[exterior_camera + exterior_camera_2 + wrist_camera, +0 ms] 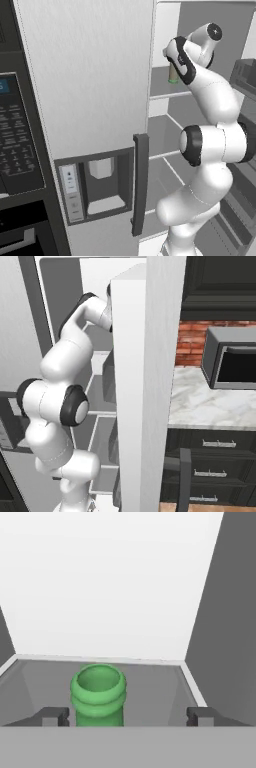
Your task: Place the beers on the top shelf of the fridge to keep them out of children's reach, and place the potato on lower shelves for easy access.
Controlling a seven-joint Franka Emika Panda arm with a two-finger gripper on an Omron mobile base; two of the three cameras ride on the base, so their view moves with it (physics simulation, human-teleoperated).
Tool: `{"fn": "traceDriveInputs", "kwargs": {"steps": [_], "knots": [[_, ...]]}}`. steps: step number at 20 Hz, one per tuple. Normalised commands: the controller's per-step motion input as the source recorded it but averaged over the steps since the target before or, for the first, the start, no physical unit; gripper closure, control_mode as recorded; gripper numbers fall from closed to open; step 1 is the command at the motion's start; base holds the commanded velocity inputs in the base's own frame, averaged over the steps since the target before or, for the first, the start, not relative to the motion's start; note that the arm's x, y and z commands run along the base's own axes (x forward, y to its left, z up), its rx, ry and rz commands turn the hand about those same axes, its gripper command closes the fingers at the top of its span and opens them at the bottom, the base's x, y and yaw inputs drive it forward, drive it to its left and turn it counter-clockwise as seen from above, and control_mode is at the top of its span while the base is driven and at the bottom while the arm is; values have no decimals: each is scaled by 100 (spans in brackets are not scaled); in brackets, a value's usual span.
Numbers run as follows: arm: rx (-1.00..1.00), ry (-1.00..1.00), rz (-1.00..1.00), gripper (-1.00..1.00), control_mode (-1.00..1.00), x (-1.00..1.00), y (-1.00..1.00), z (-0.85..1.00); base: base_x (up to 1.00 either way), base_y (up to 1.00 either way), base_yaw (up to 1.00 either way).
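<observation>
One beer bottle (98,694) stands at lower centre of the hand view on the top shelf (150,687) of the fridge (85,75) — between the gripper (128,716) fingers, which are spread apart, not touching it.

The arm (210,130) reaches into the fridge (90,75), apparently beside a green bottle (173,75).

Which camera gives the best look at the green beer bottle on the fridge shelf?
The hand view: the bottle stands in the middle, its open neck rim seen from above between the pincer's wide-apart fingertips, on the shelf. The left base view shows a sliver of it beside the wrist. In the right base view the fridge door stands in front.
</observation>
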Motion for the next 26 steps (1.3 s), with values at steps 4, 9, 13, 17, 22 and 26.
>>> {"fn": "traceDriveInputs", "kwargs": {"steps": [4, 9, 13, 17, 22, 26], "knots": [[-6, -9, 2, -100, -100, -38, 1, -3, 0, 0, 0], [-12, -4, 1, -100, -100, -74, 19, -20, 0, 0, 0], [-12, 0, 0, -100, -100, -91, 34, -11, 0, 0, 0], [-10, 0, 0, -100, -100, -99, 24, -2, 0, 0, 0], [-3, 4, 0, -100, -100, -100, 11, 0, 0, 0, 0], [5, 9, -3, -100, -100, -100, 7, -1, 0, 0, 0]]}}
